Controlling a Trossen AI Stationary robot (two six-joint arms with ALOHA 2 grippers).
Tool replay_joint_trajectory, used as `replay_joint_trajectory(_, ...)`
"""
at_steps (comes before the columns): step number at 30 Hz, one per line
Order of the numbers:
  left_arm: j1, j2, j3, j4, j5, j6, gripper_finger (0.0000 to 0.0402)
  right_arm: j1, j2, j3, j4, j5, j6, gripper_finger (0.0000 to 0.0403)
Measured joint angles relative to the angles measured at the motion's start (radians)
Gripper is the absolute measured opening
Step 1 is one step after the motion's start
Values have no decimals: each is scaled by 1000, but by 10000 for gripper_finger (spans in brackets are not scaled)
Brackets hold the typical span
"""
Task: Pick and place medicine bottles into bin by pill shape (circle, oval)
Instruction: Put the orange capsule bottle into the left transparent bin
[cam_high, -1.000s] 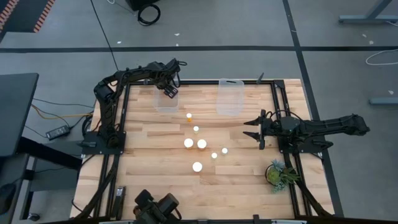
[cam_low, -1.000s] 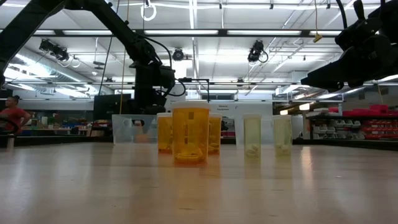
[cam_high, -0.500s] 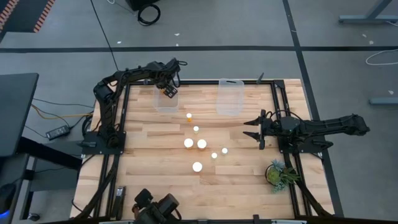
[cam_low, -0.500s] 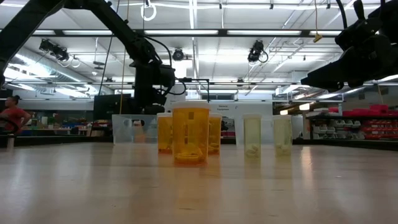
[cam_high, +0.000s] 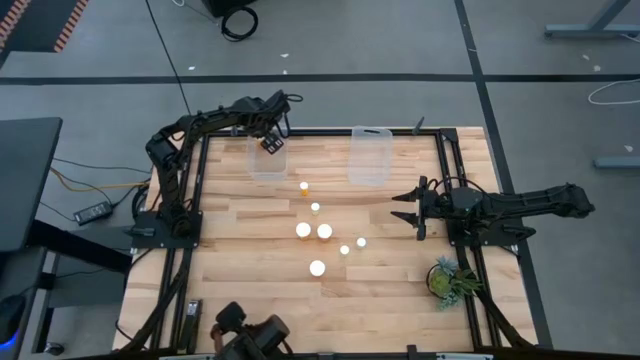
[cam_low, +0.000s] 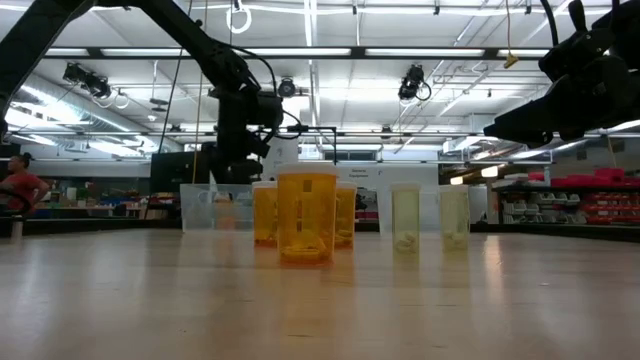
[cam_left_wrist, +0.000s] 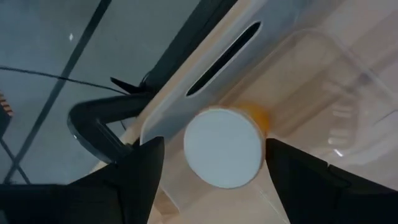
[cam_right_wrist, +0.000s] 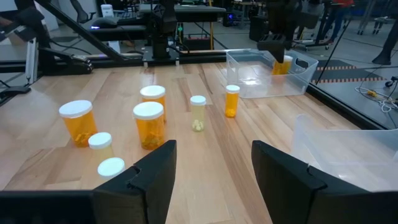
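Observation:
Several small orange bottles with white caps stand in a loose group mid-table (cam_high: 324, 231), also in the right wrist view (cam_right_wrist: 148, 124) and the low view (cam_low: 306, 215). One more bottle (cam_left_wrist: 222, 146) stands in the clear left bin (cam_high: 266, 165), which the right wrist view also shows (cam_right_wrist: 283, 65). My left gripper (cam_high: 271, 143) hangs open over that bin, a finger on each side of the cap, with gaps showing. My right gripper (cam_high: 405, 210) is open and empty, to the right of the group.
A second clear bin (cam_high: 368, 155) stands at the far edge, right of the left bin. A green plant (cam_high: 447, 278) sits near the table's right front. Dark frame rails run along the table's left and right edges. A person shows far off in the room (cam_low: 20, 190).
My left gripper has risen a little over the left bin and drifted slightly toward the far edge. My right gripper and the bottles on the table have kept still.

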Motion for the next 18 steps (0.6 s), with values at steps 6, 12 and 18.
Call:
replay_joint_trajectory(6,-24,0,52,-40,1,5,288,0,0,0,0,0,0,216)
replay_joint_trajectory(12,-58,-1,119,-118,48,1,288,0,0,0,0,0,0,216)
replay_joint_trajectory(18,-105,-1,162,-172,116,-29,288,0,0,0,0,0,0,216)
